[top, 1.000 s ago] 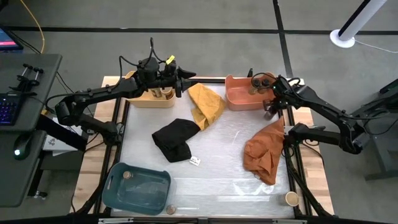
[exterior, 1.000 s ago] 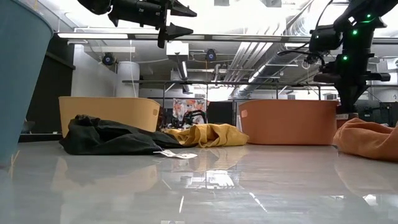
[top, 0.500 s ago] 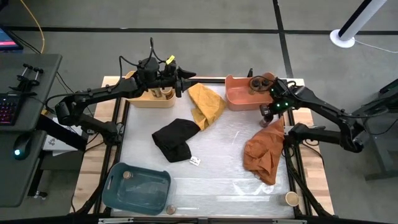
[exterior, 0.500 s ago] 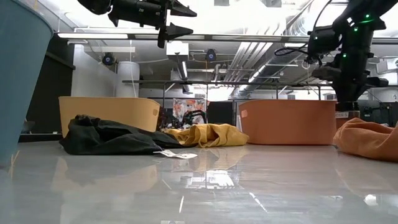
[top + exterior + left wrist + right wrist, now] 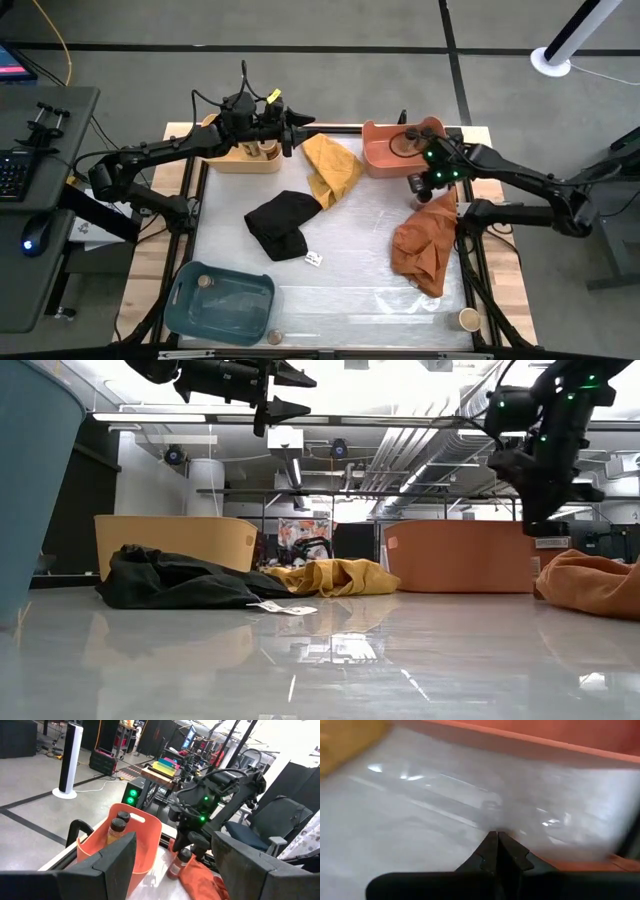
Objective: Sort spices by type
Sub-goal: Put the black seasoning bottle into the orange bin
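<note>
My right gripper [image 5: 416, 184] [image 5: 496, 836] is shut and hangs low over the table between the orange bin [image 5: 383, 160] and the orange cloth [image 5: 428, 242]. In the left wrist view a brown jar with a dark cap [image 5: 179, 863] stands tilted just under it, beside the cloth. Two more jars [image 5: 118, 827] stand in the orange bin, others in the yellow bin [image 5: 262, 150], and one in the blue bin [image 5: 205, 283]. One jar [image 5: 275, 338] stands at the table's near edge. My left gripper [image 5: 305, 128] [image 5: 305, 395] waits open, high beside the yellow bin. My right gripper hangs low, right over the tilted jar's cap [image 5: 185, 853]. Its own wrist view shows the fingers [image 5: 490, 851] shut together with no jar between them. I cannot tell whether it touches the jar.
A yellow cloth [image 5: 331, 167] and a black cloth [image 5: 281, 224] lie mid-table, with a small white tag [image 5: 314, 258] near them. The blue bin's rim [image 5: 185, 300] is at the near left corner. A tan-topped jar [image 5: 468, 319] stands on the white table top, near right.
My right gripper has moved a short way toward the table's left, away from the orange bin's right end, staying low over the table by the orange cloth.
</note>
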Robot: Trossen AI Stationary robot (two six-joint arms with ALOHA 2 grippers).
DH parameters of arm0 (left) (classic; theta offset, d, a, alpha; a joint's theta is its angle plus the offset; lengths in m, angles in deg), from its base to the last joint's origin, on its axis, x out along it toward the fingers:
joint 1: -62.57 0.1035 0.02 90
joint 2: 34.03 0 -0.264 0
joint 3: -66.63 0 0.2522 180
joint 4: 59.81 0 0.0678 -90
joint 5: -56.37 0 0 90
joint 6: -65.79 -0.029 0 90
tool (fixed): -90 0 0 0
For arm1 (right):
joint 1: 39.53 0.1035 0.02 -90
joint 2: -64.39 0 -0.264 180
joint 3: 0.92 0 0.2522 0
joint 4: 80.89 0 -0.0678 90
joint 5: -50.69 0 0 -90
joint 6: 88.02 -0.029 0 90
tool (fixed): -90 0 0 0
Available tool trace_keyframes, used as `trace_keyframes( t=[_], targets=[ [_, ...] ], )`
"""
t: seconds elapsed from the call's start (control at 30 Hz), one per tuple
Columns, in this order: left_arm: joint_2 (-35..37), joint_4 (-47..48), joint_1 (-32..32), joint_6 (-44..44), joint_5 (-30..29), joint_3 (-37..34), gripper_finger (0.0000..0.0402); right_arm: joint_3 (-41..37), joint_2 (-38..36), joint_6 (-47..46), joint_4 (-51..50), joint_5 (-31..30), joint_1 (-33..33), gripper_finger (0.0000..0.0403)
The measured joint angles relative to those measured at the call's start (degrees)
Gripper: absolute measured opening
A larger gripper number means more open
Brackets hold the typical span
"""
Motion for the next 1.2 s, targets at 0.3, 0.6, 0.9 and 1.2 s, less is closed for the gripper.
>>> trace_keyframes(
  t=[0.3, 0.6, 0.9, 1.2],
  targets=[
    [0.0, 0.0, 0.0, 0.0, 0.0, 0.0, 0.0246, 2.4, -0.02, -1.82, 14.01, 4.71, 6.75, 0.0],
    [0.0, -0.01, 0.04, -0.43, 0.0, 0.0, 0.0246, 17.04, -0.48, 1.71, -1.35, -0.44, 9.59, 0.0002],
    [0.0, 0.0, 0.04, -0.46, 0.0, 0.0, 0.0246, 19.13, -0.47, -4.31, -18.12, -0.96, 16.06, 0.0146],
    [0.0, -0.01, 0.04, -0.49, 0.02, 0.0, 0.0246, 15.18, 3.05, -6.69, -16.95, -8.17, 18.56, 0.0313]
  ],
)
